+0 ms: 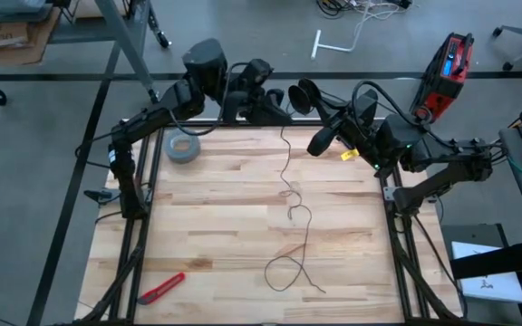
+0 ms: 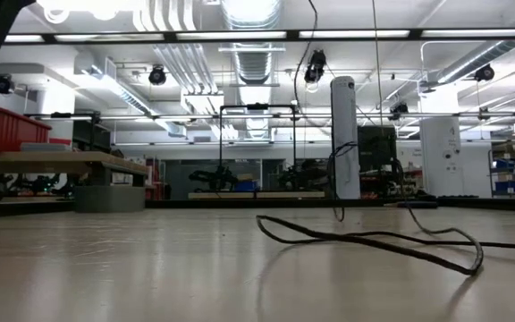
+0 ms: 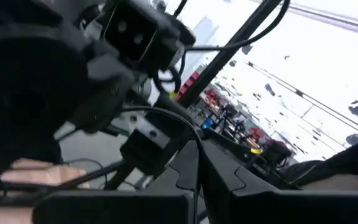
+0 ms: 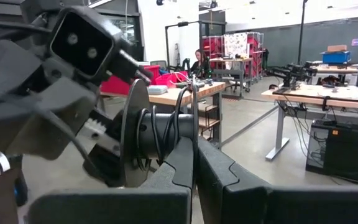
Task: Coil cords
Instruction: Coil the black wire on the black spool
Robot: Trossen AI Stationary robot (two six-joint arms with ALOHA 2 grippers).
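While both grippers meet at the worktop's (image 1: 243, 226) far edge, the right gripper (image 4: 194, 165) clamps the reel (image 4: 151, 140), cord (image 1: 293, 213) trailing; I cannot tell the left gripper's (image 1: 243, 104) state.

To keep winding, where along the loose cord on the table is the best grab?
Judging by the high view, grip the straight run of cord just below the reel, coming from above. It hangs single and off the table there; lower down it kinks and loops over itself, so fingers might catch two strands.
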